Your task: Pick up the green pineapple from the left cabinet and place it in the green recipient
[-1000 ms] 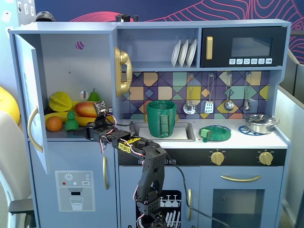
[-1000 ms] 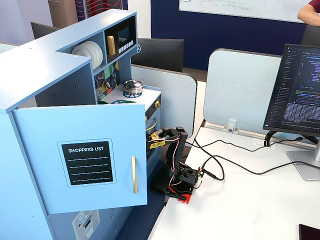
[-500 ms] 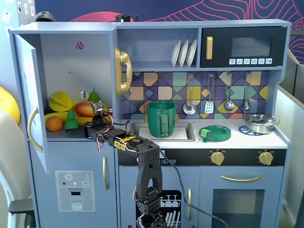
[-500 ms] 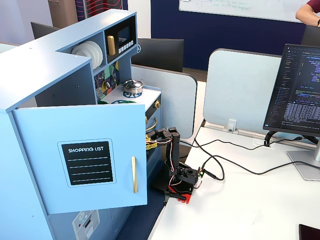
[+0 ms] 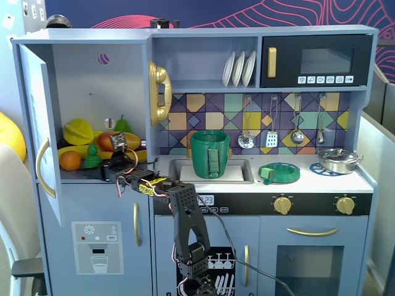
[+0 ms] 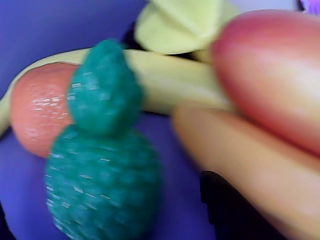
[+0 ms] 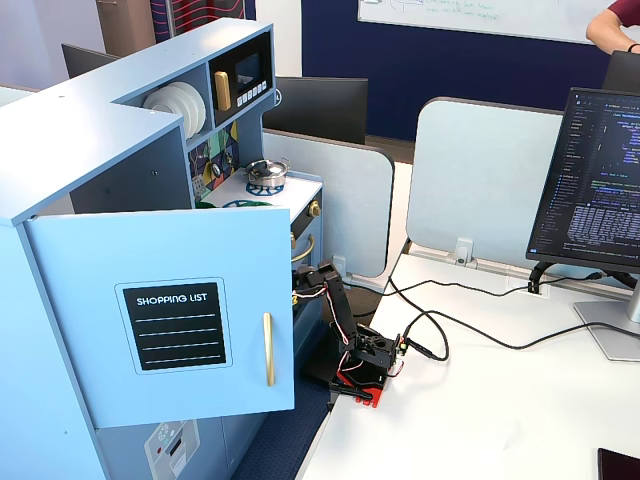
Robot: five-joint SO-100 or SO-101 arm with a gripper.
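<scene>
One gripper [image 5: 103,168] | just right of green pineapple [image 5: 92,157] | apart

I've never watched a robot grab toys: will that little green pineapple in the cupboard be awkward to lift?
Probably not. The green pineapple looks like a small moulded toy, so likely light and stiff. Its bumpy skin should help against slipping. It stands upright beside the orange, so a nudge might tip it.

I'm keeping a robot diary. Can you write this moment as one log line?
stage: reaching | gripper: in cabinet, near pineapple, not holding | pot: on counter
</scene>
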